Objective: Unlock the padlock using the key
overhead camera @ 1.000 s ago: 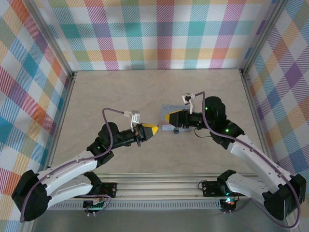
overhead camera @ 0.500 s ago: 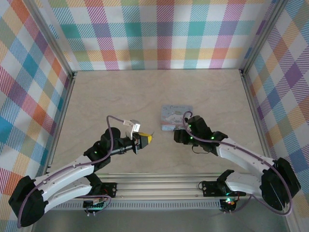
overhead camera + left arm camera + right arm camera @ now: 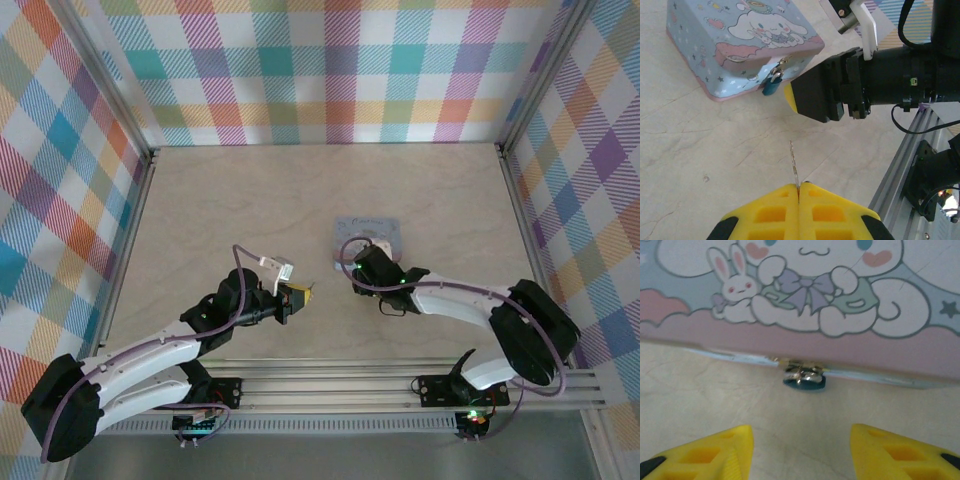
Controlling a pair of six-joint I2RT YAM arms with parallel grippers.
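The padlock (image 3: 804, 380), teal-bodied, hangs from the clasp on the front wall of the tin box (image 3: 800, 295), which stands on the table (image 3: 250, 190). The right gripper (image 3: 800, 440) faces the padlock from just in front, jaws parted, holding nothing. The key (image 3: 794, 162), a thin pale sliver, projects from the left gripper (image 3: 799, 189), whose yellow fingers are pressed together on it, near the box but not touching it.

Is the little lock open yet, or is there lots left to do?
Not yet. Done: the left gripper is shut on the key, its blade poking forward. In hand: the right gripper, open, faces the padlock hanging on the clasp of the tin box. Left: steady the padlock, slide the key in, turn it.
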